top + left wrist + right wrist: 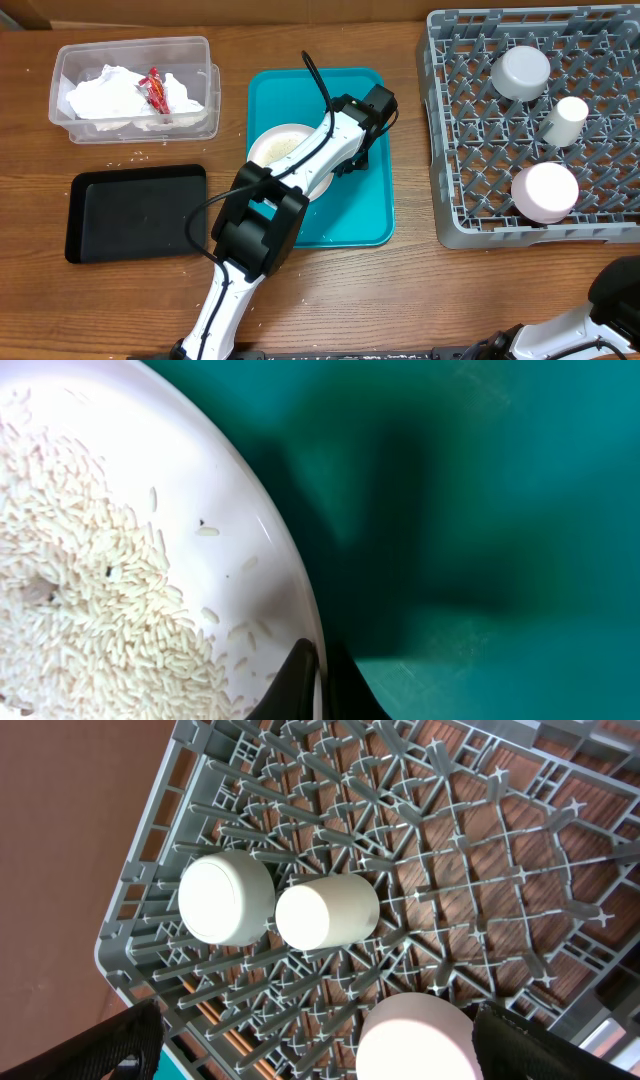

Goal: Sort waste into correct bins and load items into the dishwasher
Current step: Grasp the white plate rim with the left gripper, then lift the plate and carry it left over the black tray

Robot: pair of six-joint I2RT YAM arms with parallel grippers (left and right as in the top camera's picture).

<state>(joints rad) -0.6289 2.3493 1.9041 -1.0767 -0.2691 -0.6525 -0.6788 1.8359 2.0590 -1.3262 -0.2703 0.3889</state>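
Note:
A large round white plate [280, 150] with loose white rice [80, 590] lies on the teal tray [365, 215]. My left gripper [320, 685] is shut on the plate's right rim [285, 560], one finger inside and one outside. The grey dish rack [470, 215] at the right holds an upturned white bowl [520, 72], a small white cup [566, 120] and a smaller white dish [545, 192]. My right gripper [315, 1045] is open and empty above the rack, over the dish [415, 1040], with the cup [325, 910] and bowl [225, 898] beyond.
A clear tub [70, 60] at the back left holds crumpled napkins [110, 92] and a red wrapper [155, 90]. A black tray [135, 212] lies in front of it. Stray rice grains [140, 156] dot the table. Thin wooden sticks [220, 1025] lie low in the rack.

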